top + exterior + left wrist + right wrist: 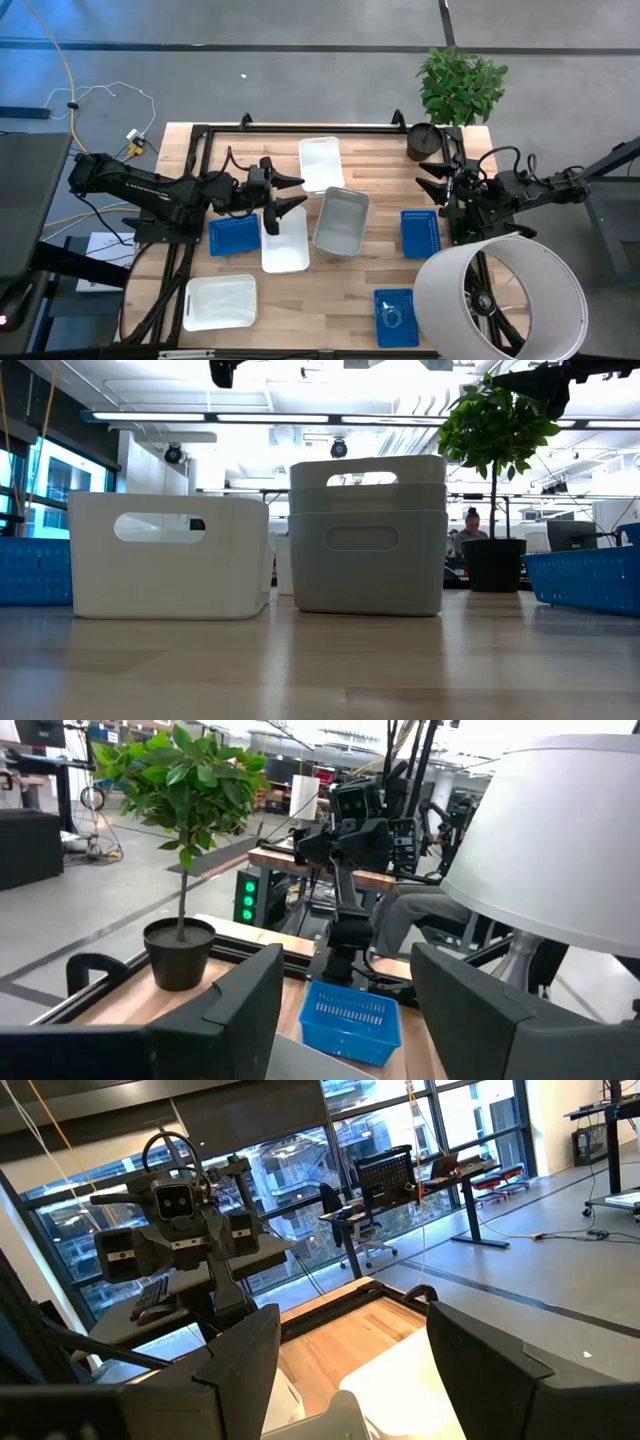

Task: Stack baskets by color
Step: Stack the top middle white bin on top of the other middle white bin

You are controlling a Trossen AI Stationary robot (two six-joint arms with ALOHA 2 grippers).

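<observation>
Nine small shallow plastic baskets lay on the wooden counter [360, 275]: three white [321, 162], [285, 240], [221, 300], three stacked grey [341, 221] at centre, three blue mesh [233, 235], [420, 233], [396, 317]. A dark potted green plant [432, 130] stood at the far right corner; a large white cylinder [500, 296] hid the near right. The left hand [298, 193], fingers apart, hovered above the middle white basket. The right hand [430, 175], fingers apart, hung empty beside the plant.
</observation>
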